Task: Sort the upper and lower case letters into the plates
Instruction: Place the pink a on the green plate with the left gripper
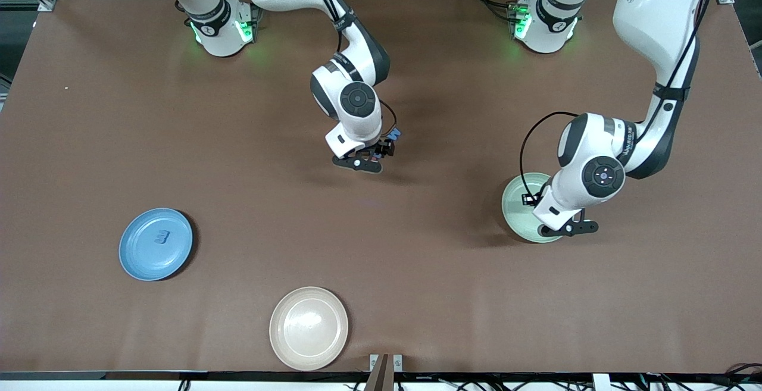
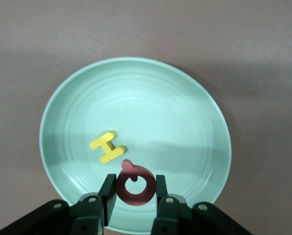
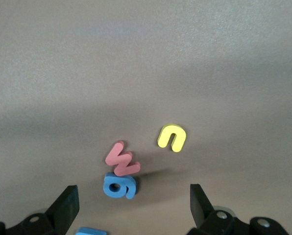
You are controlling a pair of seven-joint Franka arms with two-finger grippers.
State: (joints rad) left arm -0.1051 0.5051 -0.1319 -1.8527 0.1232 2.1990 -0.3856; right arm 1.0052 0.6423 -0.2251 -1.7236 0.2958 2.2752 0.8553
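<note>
Letters are split up like this: 2 show at the pale green plate, a yellow H lying flat in its dish, long axis slanting across the plate, and a red Q that the left gripper pinches by its round sides over the plate, tail sticking out away from the fingers. 1 more, a blue letter, lies in the blue plate toward the right arm's end of the table; I can't tell which letter it is. On the bare table under the right gripper, whose fingers are spread wide, I count 3 clear ones close together: a pink w touching a blue g, and a yellow n just beside them, lying flat. A 4th blue piece peeks in at the edge, too cut off to read. So 3 plates total, counting the cream plate nearest the front camera.
</note>
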